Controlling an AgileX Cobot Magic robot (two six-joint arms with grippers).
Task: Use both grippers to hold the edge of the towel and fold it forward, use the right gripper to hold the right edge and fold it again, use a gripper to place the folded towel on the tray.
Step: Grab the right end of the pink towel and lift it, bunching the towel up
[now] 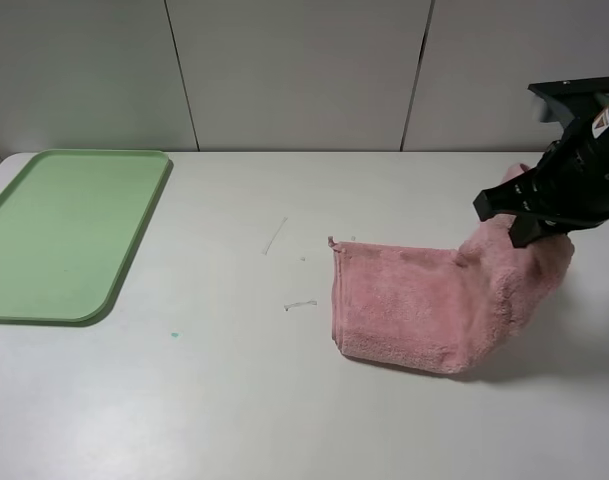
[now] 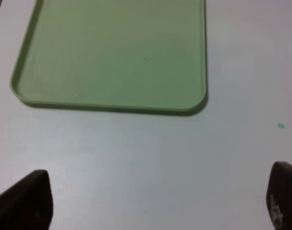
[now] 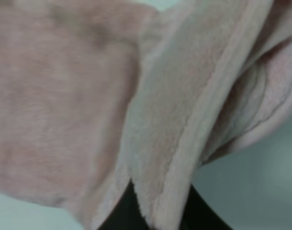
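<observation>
The pink towel (image 1: 414, 300) lies folded on the white table (image 1: 234, 400), right of the middle. Its right end is pulled up off the surface, where the right gripper (image 1: 532, 215) has it. Close up, those black jaws are clamped on the edge of the towel (image 3: 186, 143), with the stitched hem running up between them. Over on the left sits the light green tray (image 1: 64, 230), flat and well apart from the towel. The left gripper (image 2: 155, 201) hangs above bare table just beside the tray's rim, jaws spread wide with nothing between them.
</observation>
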